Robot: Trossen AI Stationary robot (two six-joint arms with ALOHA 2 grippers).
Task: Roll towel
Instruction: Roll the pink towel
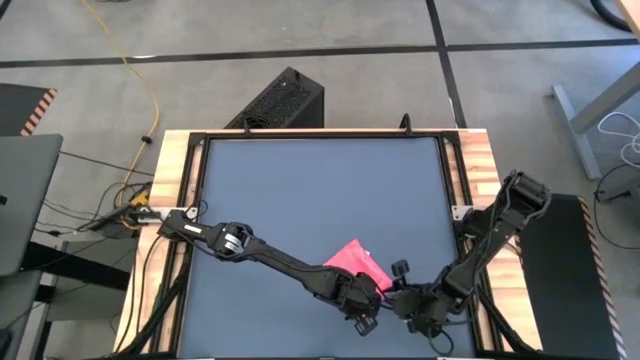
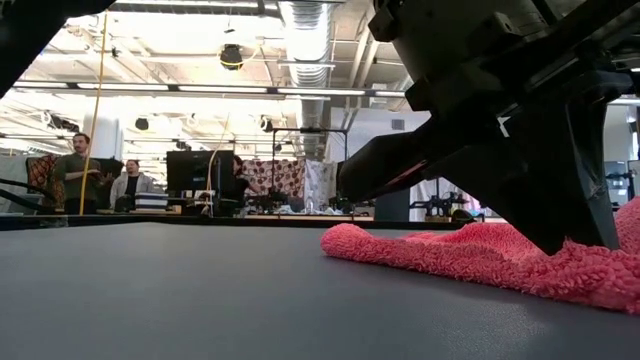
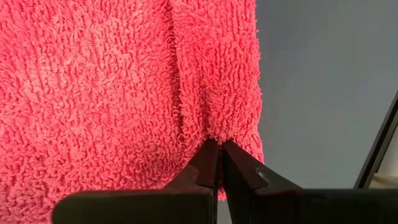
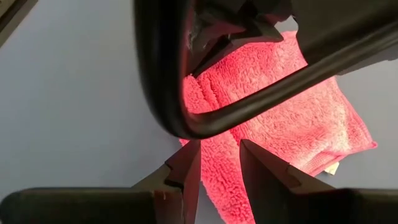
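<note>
High view: the towel [image 1: 355, 262] is seen lying bunched on the dark grey tabletop [image 1: 320, 190], near the front edge and right of centre, with both arms meeting over its front end. Its edge is pinched by the left gripper [image 3: 219, 144], whose fingers are pressed together on a fold of the pink pile. A strip of the cloth is straddled by the right gripper [image 4: 219, 146], its fingers [image 4: 186, 165] held partly apart, though whether it is actually gripped cannot be told.
</note>
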